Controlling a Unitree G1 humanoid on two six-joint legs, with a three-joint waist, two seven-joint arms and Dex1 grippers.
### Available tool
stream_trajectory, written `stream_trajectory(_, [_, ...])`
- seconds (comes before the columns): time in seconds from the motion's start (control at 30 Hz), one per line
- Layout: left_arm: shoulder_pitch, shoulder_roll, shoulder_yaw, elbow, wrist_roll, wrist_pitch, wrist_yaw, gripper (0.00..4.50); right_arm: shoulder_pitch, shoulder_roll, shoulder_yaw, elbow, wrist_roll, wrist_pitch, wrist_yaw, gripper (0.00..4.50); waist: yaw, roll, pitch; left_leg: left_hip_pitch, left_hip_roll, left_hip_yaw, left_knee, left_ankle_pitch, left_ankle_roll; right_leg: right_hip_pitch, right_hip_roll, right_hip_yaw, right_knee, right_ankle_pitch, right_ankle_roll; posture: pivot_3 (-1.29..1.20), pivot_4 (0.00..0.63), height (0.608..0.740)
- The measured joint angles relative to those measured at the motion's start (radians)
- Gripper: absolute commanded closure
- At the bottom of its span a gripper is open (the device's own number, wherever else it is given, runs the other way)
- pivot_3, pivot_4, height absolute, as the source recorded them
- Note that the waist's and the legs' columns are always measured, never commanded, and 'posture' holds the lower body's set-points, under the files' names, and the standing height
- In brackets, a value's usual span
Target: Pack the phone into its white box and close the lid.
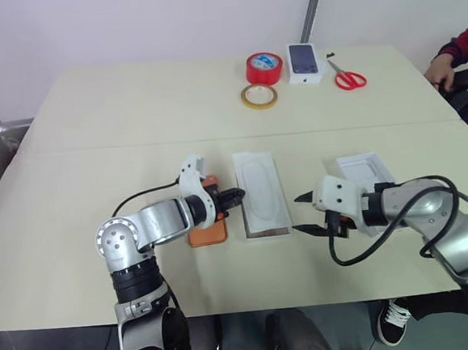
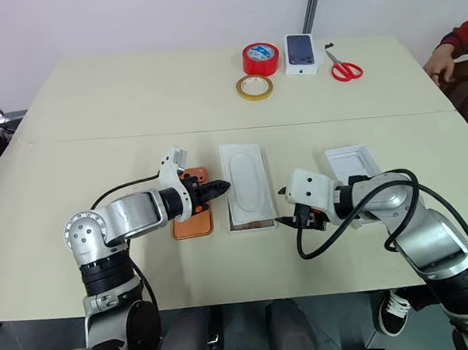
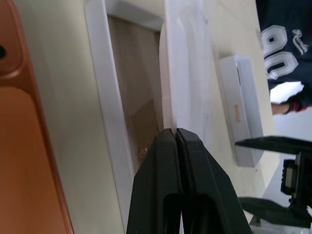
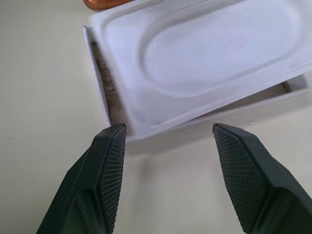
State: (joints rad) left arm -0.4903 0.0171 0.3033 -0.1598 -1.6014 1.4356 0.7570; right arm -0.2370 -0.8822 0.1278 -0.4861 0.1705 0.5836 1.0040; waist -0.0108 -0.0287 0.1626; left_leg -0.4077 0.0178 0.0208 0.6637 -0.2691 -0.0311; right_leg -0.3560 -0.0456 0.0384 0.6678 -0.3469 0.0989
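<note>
The orange phone (image 1: pixel 208 230) lies flat on the table, partly under my left wrist. Right of it sits the white box (image 1: pixel 268 235), its brownish floor (image 3: pixel 136 97) showing. A white moulded insert (image 1: pixel 261 191) with an oval recess lies askew on top of the box. My left gripper (image 1: pixel 236 196) is shut, its tips meeting the insert's long edge (image 3: pixel 170 112). The lid (image 1: pixel 362 169) rests further right, partly behind my right arm. My right gripper (image 4: pixel 168 127) stands open just off the box's near right corner, with nothing between its fingers.
Along the far edge lie a red tape roll (image 1: pixel 264 67), a yellow tape ring (image 1: pixel 259 97), a small white box picturing a dark phone (image 1: pixel 305 62) and red scissors (image 1: pixel 348 78). A person's hand (image 1: pixel 439 70) rests at the far right.
</note>
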Motion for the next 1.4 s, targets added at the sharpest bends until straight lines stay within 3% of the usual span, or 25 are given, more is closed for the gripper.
stream_trajectory(0.1, [0.021,0.056,-0.07,0.002,-0.062,-0.063,0.032,4.5,0.0,0.0,0.0,0.004,0.0,-0.007,-0.009,1.56,0.001,0.0,0.0,0.0,0.0,0.0,0.0,0.0,0.0,0.0,0.0,0.0,0.0,0.0,0.0,0.0,0.15,0.725])
stream_trajectory(0.13, [0.024,0.077,-0.098,0.002,-0.091,-0.094,0.04,3.9,0.0,0.0,0.0,0.004,0.0,-0.01,-0.012,1.5,0.001,0.0,0.0,0.0,0.0,0.0,0.0,0.0,0.0,0.0,0.0,0.0,-0.001,0.0,0.0,0.0,0.15,0.725])
stream_trajectory(0.2, [0.026,0.115,-0.134,0.002,-0.136,-0.138,0.053,3.21,-0.001,0.001,0.001,0.008,0.0,-0.017,-0.016,1.5,0.002,0.0,0.0,0.0,0.0,0.0,0.0,0.0,0.0,0.0,0.0,0.0,-0.001,0.0,0.0,0.0,0.15,0.725])
stream_trajectory(0.3, [0.027,0.199,-0.182,-0.005,-0.208,-0.211,0.058,1.65,-0.007,0.004,0.006,0.028,-0.003,-0.031,-0.024,1.5,0.002,0.0,0.0,0.0,0.0,0.0,0.0,0.0,0.0,0.0,0.0,0.0,-0.001,0.0,0.0,0.0,0.15,0.725])
stream_trajectory(0.37, [0.026,0.247,-0.211,-0.02,-0.249,-0.256,0.056,1.65,-0.021,0.011,0.008,0.045,-0.003,-0.032,-0.031,1.5,0.0,0.0,0.0,0.0,0.0,0.0,0.0,0.0,0.0,0.0,0.0,0.0,-0.001,0.0,0.0,0.0,0.15,0.725])
stream_trajectory(0.43, [0.026,0.287,-0.226,-0.034,-0.278,-0.292,0.049,1.58,-0.035,0.018,0.008,0.059,-0.002,-0.033,-0.035,2.03,0.0,0.001,0.0,0.0,0.0,0.0,0.0,0.0,0.0,0.0,0.0,0.0,-0.001,0.0,0.0,0.0,0.15,0.725])
stream_trajectory(0.47, [0.025,0.32,-0.237,-0.042,-0.289,-0.308,0.04,1.58,-0.046,0.024,0.008,0.065,-0.003,-0.035,-0.039,2.37,0.0,0.001,0.0,0.0,0.0,0.0,0.0,0.0,0.0,0.0,0.0,0.0,-0.001,0.0,0.0,0.0,0.15,0.725])
stream_trajectory(0.6, [0.018,0.472,-0.24,-0.075,-0.21,-0.314,-0.096,1.58,-0.103,0.069,0.017,0.107,-0.011,-0.044,-0.069,4.44,-0.002,0.002,0.001,0.0,0.0,0.0,0.0,0.001,0.0,0.0,0.001,0.0,-0.001,0.0,0.0,0.0,0.15,0.725])
stream_trajectory(0.77, [0.077,0.728,-0.311,-0.212,0.257,-0.403,-0.531,1.58,-0.193,0.182,0.094,0.162,-0.062,-0.006,-0.151,4.48,-0.004,0.006,0.003,0.0,-0.001,0.002,-0.003,0.001,0.0,-0.001,0.002,0.001,-0.002,-0.001,-0.001,0.0,0.15,0.725])
stream_trajectory(1.0, [0.298,0.878,-0.417,-0.298,0.763,-0.761,-1.105,1.58,-0.305,0.365,0.191,0.331,-0.185,0.052,-0.328,4.48,-0.002,0.008,0.005,-0.002,-0.001,0.003,-0.006,0.001,0.0,-0.005,-0.001,0.002,-0.004,-0.001,-0.002,0.0,0.15,0.725])
stream_trajectory(1.17, [0.384,0.891,-0.427,-0.31,0.884,-0.857,-1.284,1.58,-0.347,0.422,0.23,0.419,-0.241,0.057,-0.378,4.48,-0.002,0.009,0.006,-0.002,-0.001,0.004,-0.014,0.0,0.006,-0.009,-0.004,0.002,-0.004,-0.001,-0.003,0.0,0.15,0.725])
stream_trajectory(1.4, [0.404,0.824,-0.357,-0.333,0.894,-0.851,-1.322,1.58,-0.358,0.409,0.264,0.414,-0.277,0.075,-0.359,4.48,-0.009,0.009,0.006,-0.003,-0.001,0.004,-0.015,0.0,0.007,-0.01,-0.004,0.002,-0.003,-0.001,-0.003,0.0,0.15,0.725])
